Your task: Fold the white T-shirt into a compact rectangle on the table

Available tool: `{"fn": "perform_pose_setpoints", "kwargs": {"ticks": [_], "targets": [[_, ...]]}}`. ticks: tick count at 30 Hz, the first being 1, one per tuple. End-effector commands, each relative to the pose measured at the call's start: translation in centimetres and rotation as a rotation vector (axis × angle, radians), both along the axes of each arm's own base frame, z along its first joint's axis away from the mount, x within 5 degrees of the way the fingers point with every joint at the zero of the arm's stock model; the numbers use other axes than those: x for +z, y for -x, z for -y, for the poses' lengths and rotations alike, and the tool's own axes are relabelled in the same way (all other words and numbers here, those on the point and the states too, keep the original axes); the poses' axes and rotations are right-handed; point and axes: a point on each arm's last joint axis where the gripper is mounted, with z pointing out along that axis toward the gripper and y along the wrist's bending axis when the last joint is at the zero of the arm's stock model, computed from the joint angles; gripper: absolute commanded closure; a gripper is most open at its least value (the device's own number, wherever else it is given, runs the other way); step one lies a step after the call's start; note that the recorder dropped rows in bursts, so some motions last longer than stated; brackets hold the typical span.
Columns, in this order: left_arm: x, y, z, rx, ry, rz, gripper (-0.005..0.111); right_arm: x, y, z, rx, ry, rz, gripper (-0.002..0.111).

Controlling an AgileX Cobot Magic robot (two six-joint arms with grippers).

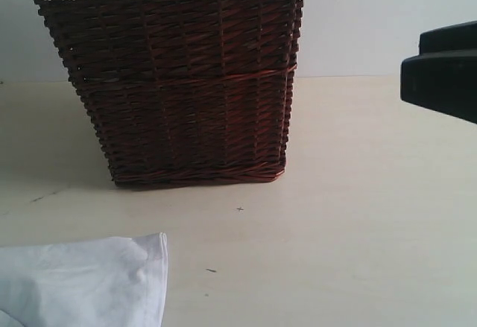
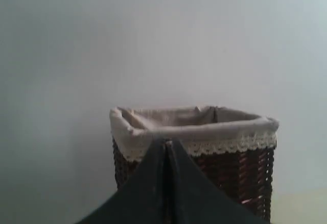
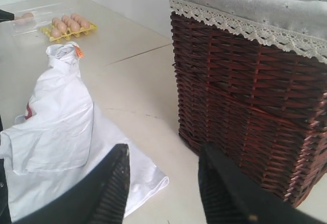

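**Bench** (image 1: pixel 358 193): pale, flat, beneath the right tool (image 3: pixel 163 150). **Basket** (image 1: pixel 186 89): dark wicker with a lace-edged liner, upright on the bench. It stands ahead of the left tool (image 2: pixel 166 142) and close beside the right tool. **T-shirt** (image 3: pixel 56 127): white, crumpled on the bench, one corner just below the right tool, opposite the basket. **Right tool**: fingers apart, gripping nothing. **Left tool**: fingers closed tip to tip. **Egg tray** (image 3: pixel 69 26): beyond the T-shirt, well apart from the right tool.

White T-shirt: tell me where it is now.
In the exterior view the white T-shirt sits at the lower left on the table, in front of the brown wicker basket and apart from it.
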Motion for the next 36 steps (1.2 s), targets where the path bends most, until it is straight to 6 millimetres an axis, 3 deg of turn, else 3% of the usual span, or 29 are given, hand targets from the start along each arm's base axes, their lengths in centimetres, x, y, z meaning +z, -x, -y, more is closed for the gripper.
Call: {"fn": "perform_pose_setpoints", "kwargs": {"ticks": [1,6,12,20,23,29,33,36], "targets": [[-2.9,-2.1,-1.0,0.064,0.038,-0.063,0.107,0.7,-0.1,0.2,-0.046,-0.019,0.045,0.065],[-6.6,-3.8,-1.2,0.060,0.069,-0.193,0.107,0.8,-0.1,0.2,-0.052,-0.029,0.047,0.065],[-8.7,-4.6,-1.2,0.050,0.069,-0.269,0.107,0.8,-0.1,0.2,-0.052,-0.029,0.047,0.065],[-8.9,-4.6,-1.2,0.049,0.066,-0.276,0.107,0.8,-0.1,0.2,-0.052,-0.027,0.048,0.065],[-8.8,-4.7,-1.6,0.112,-0.060,-0.227,0.107,0.8,-0.1,0.2,-0.052,-0.027,0.048,0.065],[-8.5,-4.8,-1.9,0.135,-0.015,-0.199,0.107,0.8,-0.1,0.2,-0.052,-0.027,0.048,0.065],[-8.9,-4.9,-2.9,0.263,-0.071,-0.235,0.107,0.8,-0.1,0.2,-0.052,-0.027,0.048,0.065],[-9.4,-4.9,-4.2,0.390,0.038,-0.303,0.107,0.8,-0.1,0.2,-0.052,-0.027,0.048,0.065]]}}
